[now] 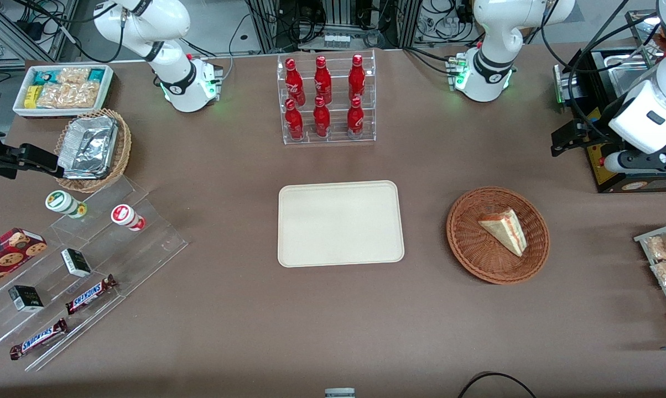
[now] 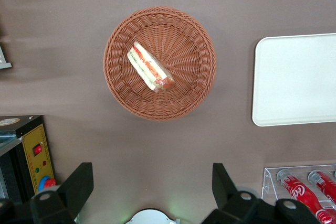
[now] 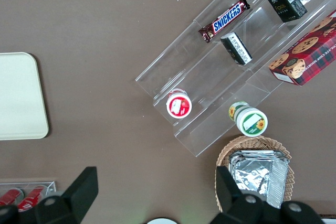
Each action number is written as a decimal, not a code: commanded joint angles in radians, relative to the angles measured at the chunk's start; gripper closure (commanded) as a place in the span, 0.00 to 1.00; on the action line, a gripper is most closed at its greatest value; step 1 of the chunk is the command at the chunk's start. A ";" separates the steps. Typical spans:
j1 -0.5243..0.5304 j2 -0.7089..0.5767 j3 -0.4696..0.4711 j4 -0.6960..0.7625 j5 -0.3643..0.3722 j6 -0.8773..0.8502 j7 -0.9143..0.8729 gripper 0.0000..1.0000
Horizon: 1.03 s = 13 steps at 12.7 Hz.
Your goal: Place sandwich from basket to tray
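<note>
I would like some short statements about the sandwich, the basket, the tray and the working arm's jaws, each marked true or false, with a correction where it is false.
1. The sandwich lies in the basket. True.
2. The tray already holds a bottle. False: nothing lies on it; the red bottles stand in a clear rack farther from the front camera.
3. The gripper is shut on the sandwich. False: its jaws stand wide apart, high above the table, holding nothing.
4. The basket sits beside the tray, toward the working arm's end of the table. True.
5. The sandwich stands upright against the basket's rim. False: it lies on its side near the basket's middle.
</note>
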 commanded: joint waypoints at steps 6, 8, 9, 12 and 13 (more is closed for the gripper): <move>-0.003 0.026 0.001 -0.007 0.017 0.029 0.002 0.00; -0.003 0.052 0.001 -0.014 0.015 0.035 0.000 0.00; -0.003 0.063 0.001 -0.031 0.017 0.047 0.000 0.00; -0.001 0.057 0.006 -0.202 0.018 0.211 0.000 0.00; -0.001 0.060 0.006 -0.255 0.020 0.280 0.000 0.00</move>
